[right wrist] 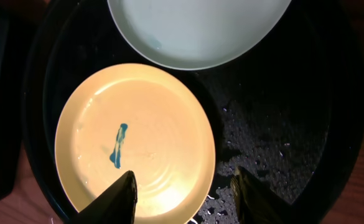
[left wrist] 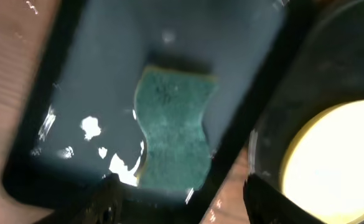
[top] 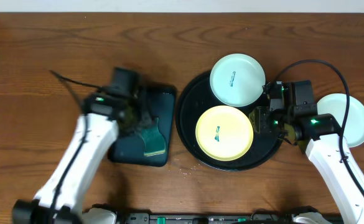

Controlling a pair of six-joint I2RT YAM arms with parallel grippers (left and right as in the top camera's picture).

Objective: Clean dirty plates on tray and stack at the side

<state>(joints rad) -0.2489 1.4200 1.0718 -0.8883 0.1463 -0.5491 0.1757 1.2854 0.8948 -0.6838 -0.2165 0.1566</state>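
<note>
Three small round plates with smooth, glossy faces are in view. The pale yellow plate (top: 224, 132) lies flat in the lower middle of the round black tray (top: 188, 118) and carries a thin teal smear (right wrist: 118, 146) near its centre. A mint-white plate (top: 237, 79) sits at the tray's upper right, its far edge lying across the raised rim, and it has a small teal mark too. The second mint-white plate (top: 353, 115) rests off the tray on the brown wood-grain tabletop (top: 57, 56) at the right of the frame, partly hidden under the right arm.

The black tray's floor is speckled with fine water droplets (right wrist: 262, 137).

There are two trays. The other is a dark teal rectangular tray (top: 163, 96) with rounded corners, left of the black one and just beside it. In it lies one green sponge (left wrist: 172, 127), coarse-faced and waisted at the sides.

The left gripper (left wrist: 182, 199) hangs over the sponge with its fingers apart and nothing between them. The right gripper (right wrist: 186, 199) is by the yellow plate's right edge, its fingers also spread and empty.
</note>
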